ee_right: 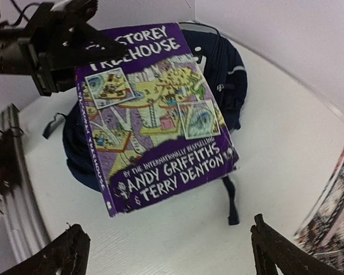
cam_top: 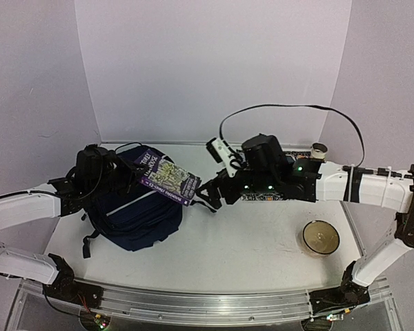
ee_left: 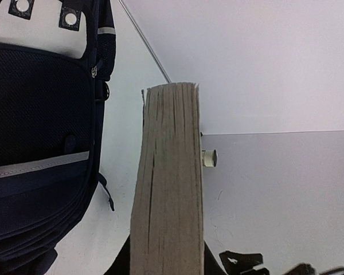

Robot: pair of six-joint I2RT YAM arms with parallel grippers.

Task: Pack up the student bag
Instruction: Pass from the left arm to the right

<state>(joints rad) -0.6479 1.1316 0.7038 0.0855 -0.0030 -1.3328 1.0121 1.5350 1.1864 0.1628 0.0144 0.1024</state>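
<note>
Lying nearest the arm bases, at about four o'clock on the white table [cam_top: 228, 255], is a round dark-rimmed dish with a yellowish inside [cam_top: 321, 238]. Farther in, at nine o'clock, the large dark navy fabric student bag with white stripe trim and black straps [cam_top: 134, 217] rests on the table. Just above its far part, the left gripper [cam_top: 130, 171] is clamped on one corner of a thick purple paperback book with a cartoon treehouse cover [ee_right: 155, 114]. The book juts toward three o'clock, tilted, its free end reaching past the bag's right side. The left wrist view looks straight along its tan page edges. Near the table's centre, the right gripper [ee_right: 166, 229] faces that cover with its jaws spread wide, nothing between them, clear of the book. Beneath the right arm lies a patterned mat [ee_right: 332, 212]. Farthest off, at one o'clock by the back wall, stands a small pale cylindrical pot [cam_top: 319, 149].
</note>
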